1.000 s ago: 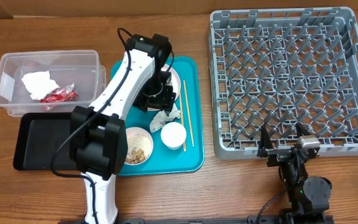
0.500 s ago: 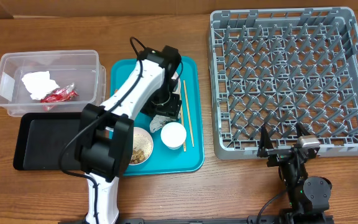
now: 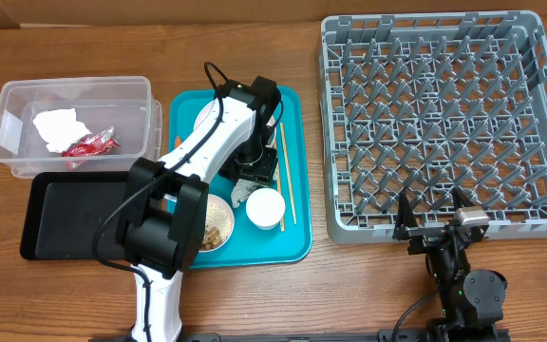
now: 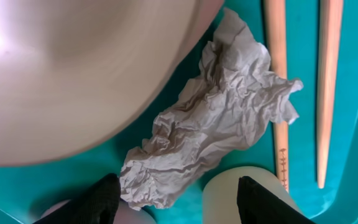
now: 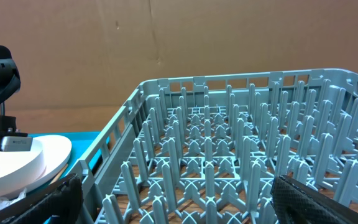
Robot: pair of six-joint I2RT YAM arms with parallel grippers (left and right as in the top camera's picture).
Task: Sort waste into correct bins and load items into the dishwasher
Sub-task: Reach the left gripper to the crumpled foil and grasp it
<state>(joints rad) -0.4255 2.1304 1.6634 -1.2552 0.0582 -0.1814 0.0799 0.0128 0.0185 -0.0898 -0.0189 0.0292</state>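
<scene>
- Hovering over teal tray [image 3: 292, 249], left hand [image 4: 179, 200]: we see fingers apart, straddling crumpled pale wad [image 4: 210, 130].
- Right hand [image 3: 432, 220] spread wide at dish rack [image 3: 435, 114] edge.

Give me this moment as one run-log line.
left fingers: open, over crumpled tissue on teal tray | right fingers: open, empty, beside dish rack

We see a robotics test bench staged as a dish-clearing station. A white-and-black robot arm [image 3: 207, 142] and a smaller black robot arm [image 3: 463, 290] stand at a brown wooden table [image 3: 349, 285]. It carries a large square grey plastic dish rack [image 3: 444, 123] and a teal rectangular plastic serving tray [image 3: 299, 242]. A plain brown cardboard backdrop [image 5: 166, 37] stands behind.
</scene>
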